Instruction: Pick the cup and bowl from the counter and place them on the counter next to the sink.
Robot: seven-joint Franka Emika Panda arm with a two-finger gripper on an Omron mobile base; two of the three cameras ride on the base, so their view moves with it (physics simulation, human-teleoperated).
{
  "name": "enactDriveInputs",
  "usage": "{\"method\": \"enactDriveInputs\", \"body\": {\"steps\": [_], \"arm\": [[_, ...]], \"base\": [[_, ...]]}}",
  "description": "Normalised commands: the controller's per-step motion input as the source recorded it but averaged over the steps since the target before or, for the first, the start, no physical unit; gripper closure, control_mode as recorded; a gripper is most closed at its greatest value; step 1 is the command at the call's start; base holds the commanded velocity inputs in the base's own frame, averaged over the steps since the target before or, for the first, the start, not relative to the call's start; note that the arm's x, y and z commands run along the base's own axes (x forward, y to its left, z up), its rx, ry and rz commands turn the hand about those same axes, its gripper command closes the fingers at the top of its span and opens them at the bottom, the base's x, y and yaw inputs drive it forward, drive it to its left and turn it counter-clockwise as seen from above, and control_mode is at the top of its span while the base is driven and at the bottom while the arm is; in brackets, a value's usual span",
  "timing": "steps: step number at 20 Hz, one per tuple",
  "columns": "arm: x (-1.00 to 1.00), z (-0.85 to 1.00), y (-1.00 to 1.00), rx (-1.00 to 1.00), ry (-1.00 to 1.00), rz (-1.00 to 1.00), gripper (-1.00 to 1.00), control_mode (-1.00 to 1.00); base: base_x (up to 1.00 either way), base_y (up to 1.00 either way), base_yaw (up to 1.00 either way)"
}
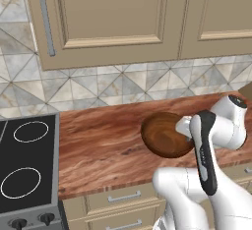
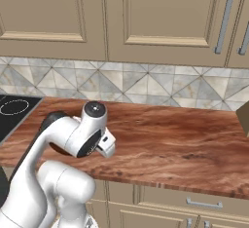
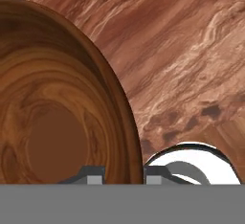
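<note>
The brown bowl (image 1: pixel 166 134) is seen upright, to the right of the black stovetop (image 1: pixel 27 161) and above the shiny worktop (image 1: pixel 103 145). The gripper (image 3: pixel 123 176) is closed on the bowl's rim, with one finger inside and one finger outside. In the right base view, the bowl is mostly hidden behind the white arm (image 2: pixel 78 137).

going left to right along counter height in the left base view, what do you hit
black stovetop with white rings → bare stretch of reddish-brown wood-grain counter → round dark brown wood-look bowl, upright → gripper of the white arm, closed on the bowl's rim
</note>
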Motion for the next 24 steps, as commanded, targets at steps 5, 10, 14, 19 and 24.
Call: {"method": "enactDriveInputs", "body": {"steps": [5, 10, 14, 19, 24], "arm": [[-0.21, 0.4, 0.0, 0.0, 0.09, -0.01, 1.0, -1.0], [-0.36, 0.47, 0.0, 0.0, 0.09, 0.0, 1.0, -1.0], [-0.33, 0.43, 0.0, 0.0, 0.16, 0.0, 1.0, -1.0], [-0.14, 0.19, 0.0, 0.0, 0.13, 0.0, 1.0, -1.0], [-0.02, 0.0, 0.0, 0.0, 0.01, 0.0, 1.0, -1.0]], "base": [[0.0, 0.0, 0.0], [0.0, 0.0, 0.0], [0.0, 0.0, 0.0], [0.0, 0.0, 0.0], [0.0, 0.0, 0.0]]}}
